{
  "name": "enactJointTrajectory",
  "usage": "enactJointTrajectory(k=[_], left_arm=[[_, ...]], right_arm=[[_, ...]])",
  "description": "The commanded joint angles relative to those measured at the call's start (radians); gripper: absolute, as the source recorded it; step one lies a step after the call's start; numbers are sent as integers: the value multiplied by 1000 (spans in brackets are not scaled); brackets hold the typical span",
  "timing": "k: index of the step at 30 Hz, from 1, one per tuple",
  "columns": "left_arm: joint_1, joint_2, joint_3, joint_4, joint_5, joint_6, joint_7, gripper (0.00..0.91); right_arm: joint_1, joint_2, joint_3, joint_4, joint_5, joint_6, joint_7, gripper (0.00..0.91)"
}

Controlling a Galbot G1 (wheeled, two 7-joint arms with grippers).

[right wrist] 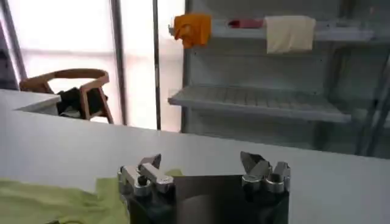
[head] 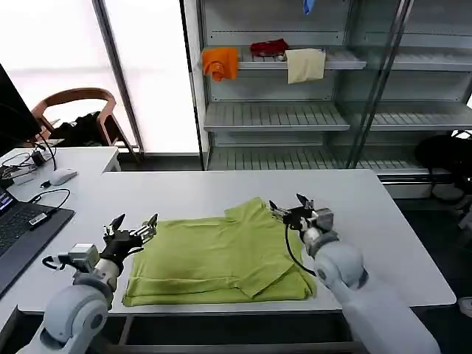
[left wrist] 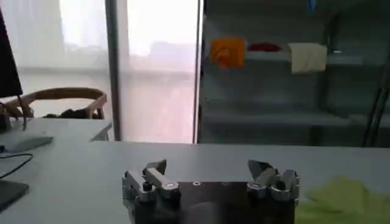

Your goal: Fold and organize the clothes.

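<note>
Either side of the folded T-shirt (head: 221, 258), left tool (head: 133, 230) and right tool (head: 292, 207), fingers apart, empty.

Left arm: grey, reaches forward from the near left, elbow low, wrist level. Left gripper (head: 133, 227): fingers spread wide apart, nothing between them; the left wrist view (left wrist: 210, 172) shows the two fingertips pointing forward with a broad gap.

Right arm: grey, bulky shoulder joint at the near right, forearm angled forward and inward. Right gripper (head: 290, 206): fingers likewise parted and empty, confirmed in the right wrist view (right wrist: 203, 164).
</note>
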Motion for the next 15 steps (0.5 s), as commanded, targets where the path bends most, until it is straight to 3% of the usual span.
enactJointTrajectory(k=[1,6,15], left_arm=[[-211,-3,98,246,-13,82,55,907],[-249,-3,104,361,9,82,83,907],[-245,0,116,395,47,84,116,907]], right_arm=[[199,111,-86,-314,-34,-46,-98,907],[212,135,-102,-369,-70,-47,-115,907],[199,147,-125,-384,-97,-47,-132,907]])
